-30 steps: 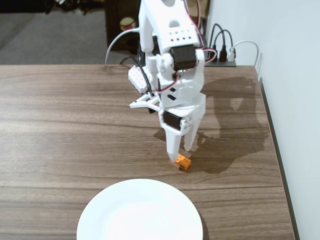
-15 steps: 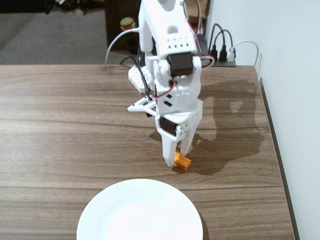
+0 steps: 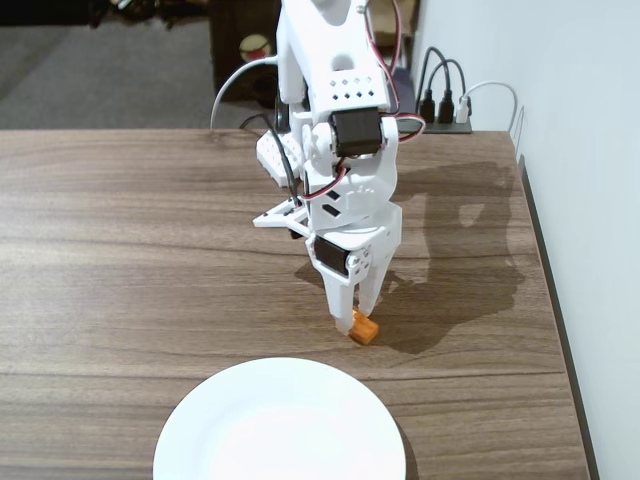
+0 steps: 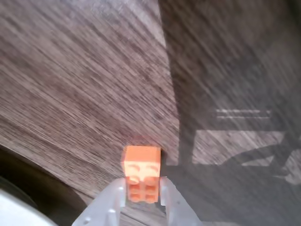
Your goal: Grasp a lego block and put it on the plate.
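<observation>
Wrist view: orange studded lego block pinched btwn end effector fingers.

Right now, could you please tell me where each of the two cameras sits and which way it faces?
Fixed view: raised at the table's near edge, looking down and across the wooden table toward the arm's base; shows part of the white arm, its end effector on the lego block, and the plate.
Wrist view: rides on the arm, looking down past the end effector; two white fingertips flank the lego block; plate rim bottom left.
Shared: block, plate, end effector, table.
</observation>
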`<state>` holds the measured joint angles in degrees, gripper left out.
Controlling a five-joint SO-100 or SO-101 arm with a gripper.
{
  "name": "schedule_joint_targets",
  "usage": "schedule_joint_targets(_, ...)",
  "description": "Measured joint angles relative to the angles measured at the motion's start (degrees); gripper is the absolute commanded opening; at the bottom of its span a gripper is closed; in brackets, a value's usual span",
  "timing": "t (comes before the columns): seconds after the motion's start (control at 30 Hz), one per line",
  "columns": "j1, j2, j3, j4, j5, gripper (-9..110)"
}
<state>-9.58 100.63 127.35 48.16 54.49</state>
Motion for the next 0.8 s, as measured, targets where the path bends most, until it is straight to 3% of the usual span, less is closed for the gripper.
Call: schedule_joint_targets(0.8,-0.5,8.7,5.1,-0.2,-1.1,7)
